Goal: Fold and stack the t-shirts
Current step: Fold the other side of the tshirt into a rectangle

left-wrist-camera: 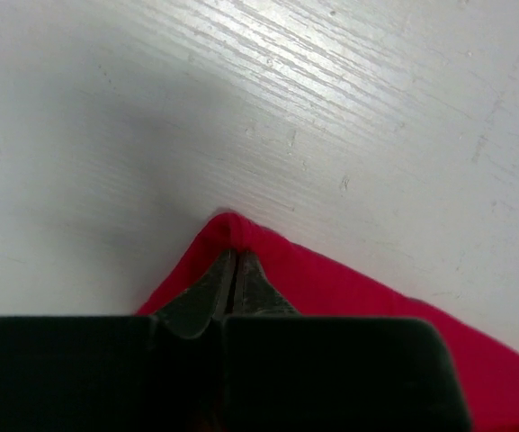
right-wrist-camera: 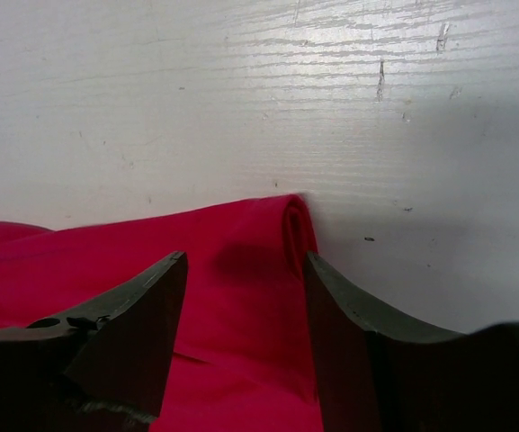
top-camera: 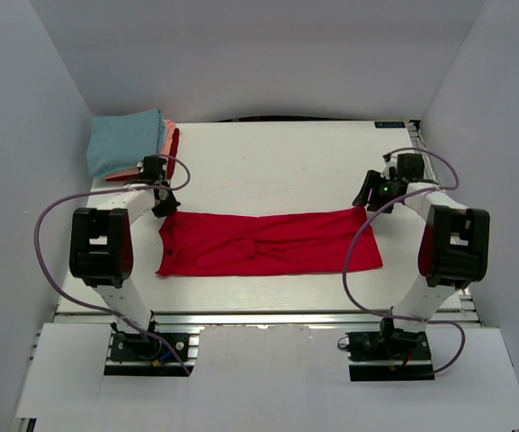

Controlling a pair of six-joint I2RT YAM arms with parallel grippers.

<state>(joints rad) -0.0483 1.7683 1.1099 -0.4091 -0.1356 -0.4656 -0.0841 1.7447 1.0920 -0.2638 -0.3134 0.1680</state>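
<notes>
White table (top-camera: 277, 153), wood-grained, walled in grey on three sides.

Across its near half, red shirt (top-camera: 268, 243): laid out flat as a long band running left to right, sides folded inward, creases crossing near the middle. Near edge straight, far edge dipping a little toward the centre.

In the far left corner, stack (top-camera: 126, 144) of folded shirts: light blue on top, thin salmon-pink and red edges showing along its right side. Apart from the band, not touching it.

Left arm (top-camera: 106, 243) and right arm (top-camera: 452, 243), each bent inward over one end of the band.

Left claw (left-wrist-camera: 235, 265) at the band's far left corner: closed tight, tips together, a small peak of red cloth pinched between them and pointing out over bare table.

Right claw (right-wrist-camera: 246, 261) at the band's far right corner: spread wide, one finger on either side of the rolled corner of the cloth, nothing gripped. Poised close over the red fabric; impossible to tell from the wrist view whether the fingers touch it.
</notes>
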